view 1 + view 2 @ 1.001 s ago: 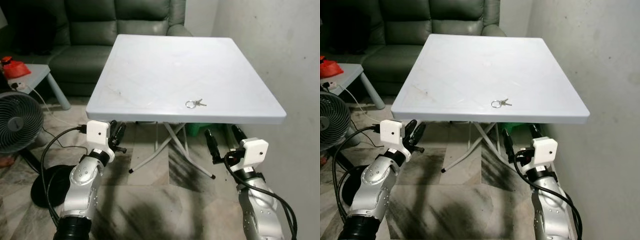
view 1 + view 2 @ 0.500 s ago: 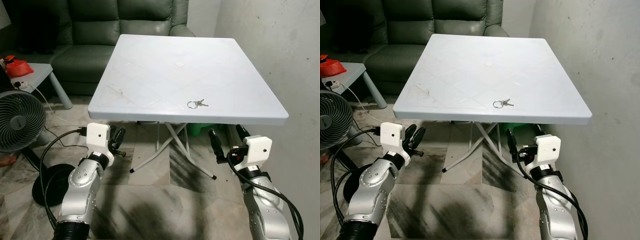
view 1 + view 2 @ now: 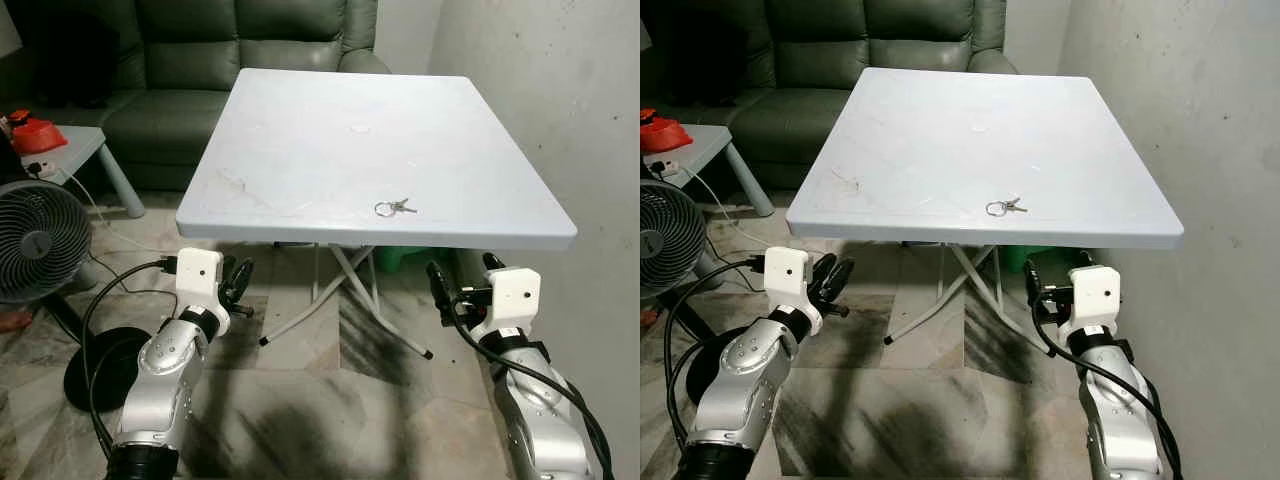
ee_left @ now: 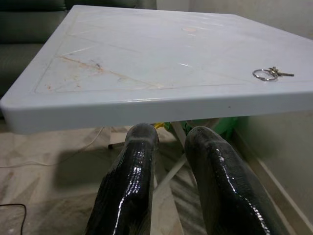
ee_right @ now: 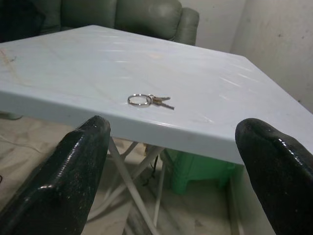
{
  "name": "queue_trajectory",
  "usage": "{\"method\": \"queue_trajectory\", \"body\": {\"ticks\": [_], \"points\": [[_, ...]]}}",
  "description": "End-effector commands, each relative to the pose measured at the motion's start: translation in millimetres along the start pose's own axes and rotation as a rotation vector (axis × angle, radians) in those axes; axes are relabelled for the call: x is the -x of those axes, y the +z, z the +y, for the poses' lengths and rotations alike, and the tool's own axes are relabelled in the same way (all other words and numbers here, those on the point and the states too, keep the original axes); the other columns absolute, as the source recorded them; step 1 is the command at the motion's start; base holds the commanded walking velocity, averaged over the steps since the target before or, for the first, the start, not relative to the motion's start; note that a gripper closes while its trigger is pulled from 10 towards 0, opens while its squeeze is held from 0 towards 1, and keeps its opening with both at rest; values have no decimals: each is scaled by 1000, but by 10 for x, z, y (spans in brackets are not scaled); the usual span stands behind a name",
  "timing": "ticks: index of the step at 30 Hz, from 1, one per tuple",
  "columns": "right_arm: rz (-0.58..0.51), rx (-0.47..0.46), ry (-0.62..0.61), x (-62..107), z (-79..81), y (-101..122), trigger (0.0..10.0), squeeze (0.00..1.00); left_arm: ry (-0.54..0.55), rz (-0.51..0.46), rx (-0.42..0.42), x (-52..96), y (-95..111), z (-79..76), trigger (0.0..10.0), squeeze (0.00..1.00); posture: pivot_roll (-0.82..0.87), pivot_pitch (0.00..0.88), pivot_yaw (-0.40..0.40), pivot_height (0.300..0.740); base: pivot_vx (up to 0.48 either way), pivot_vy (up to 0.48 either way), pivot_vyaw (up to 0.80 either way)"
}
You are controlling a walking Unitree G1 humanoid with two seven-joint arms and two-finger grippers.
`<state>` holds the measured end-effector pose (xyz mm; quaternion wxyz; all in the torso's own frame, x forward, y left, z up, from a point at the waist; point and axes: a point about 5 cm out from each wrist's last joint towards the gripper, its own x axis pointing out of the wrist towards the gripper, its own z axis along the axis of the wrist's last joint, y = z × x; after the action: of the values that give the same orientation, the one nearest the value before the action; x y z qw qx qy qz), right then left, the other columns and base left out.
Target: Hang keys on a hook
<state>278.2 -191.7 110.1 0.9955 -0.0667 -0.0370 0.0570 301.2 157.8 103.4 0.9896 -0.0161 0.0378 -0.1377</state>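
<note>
A small set of keys (image 3: pixel 393 207) on a ring lies on the white folding table (image 3: pixel 330 140), near its front edge and right of the middle. My right gripper (image 3: pixel 462 270) is open wide a little above and in front of that edge, holding nothing; the right wrist view has the keys (image 5: pixel 146 100) between its fingers (image 5: pixel 73 166), further off. My left gripper (image 3: pixel 238 280) is a little above and in front of the table's front left corner. Its two fingers (image 4: pixel 137 161) sit close together with nothing held, and the keys (image 4: pixel 268 74) lie far off to its side.
A dark green sofa (image 3: pixel 180 60) stands behind the table. A floor fan (image 3: pixel 35 240) and a grey side table (image 3: pixel 75 150) with a red object (image 3: pixel 35 135) are at the left. A bare wall (image 3: pixel 570 100) runs close along the right. A green container (image 3: pixel 395 257) sits under the table.
My right gripper has moved only a little. The left arm has barely shifted. The keys lie where they were.
</note>
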Motion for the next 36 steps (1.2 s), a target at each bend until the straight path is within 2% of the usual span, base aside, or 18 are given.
{"method": "queue_trajectory", "body": {"ticks": [1, 10, 36], "points": [[-14, 11, 11, -14, 20, 52, 10000, 0, -1, -4, -13, 7, 33, 7, 10000, 0, -140, 0, -23, 740, 0, 0, 0], [-7, 2, 61, -13, 87, 71, 10000, 0, -11, -24, -8, -5, 59, -8, 10000, 0, -139, 0, -29, 740, 84, 0, 0], [-15, 2, 97, -4, 124, 95, 10000, 0, -34, -33, -5, -26, 98, -37, 10000, 0, -139, 0, -25, 740, 355, 0, 0]]}}
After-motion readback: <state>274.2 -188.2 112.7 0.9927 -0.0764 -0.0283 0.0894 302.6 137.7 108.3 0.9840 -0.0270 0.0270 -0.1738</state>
